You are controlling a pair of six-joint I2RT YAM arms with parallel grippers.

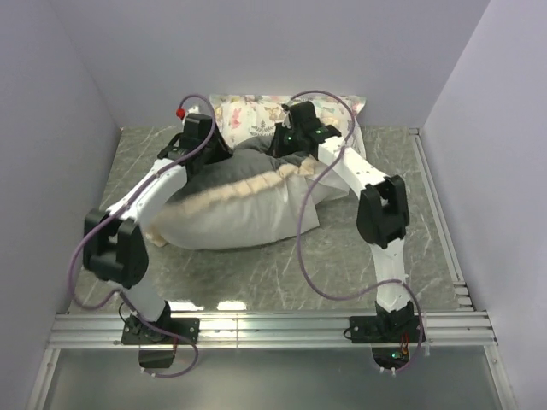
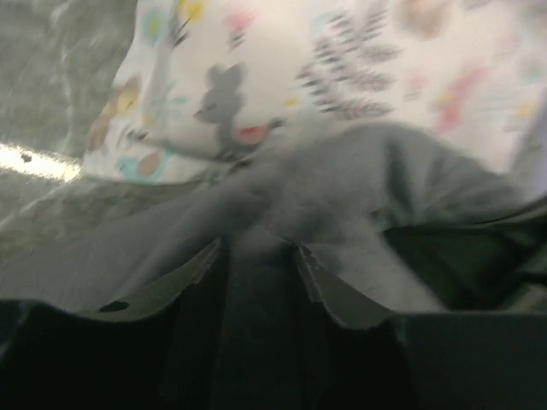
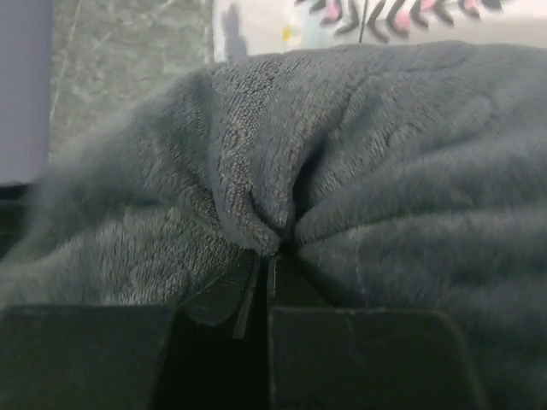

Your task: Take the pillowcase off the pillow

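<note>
The dark grey plush pillowcase is bunched over the far part of the plump white pillow, and its cream frill runs across the middle. My left gripper is at the case's far left end. In the left wrist view the left gripper is partly open at a fold of grey plush. My right gripper is at the case's far right part. In the right wrist view the right gripper pinches a tuck of the grey plush, with the jaws almost together.
The small pastel animal-print pillow lies against the back wall, just behind both grippers; it also shows in the left wrist view. The grey marble table has walls on the left, right and back. A metal rail runs along the near edge.
</note>
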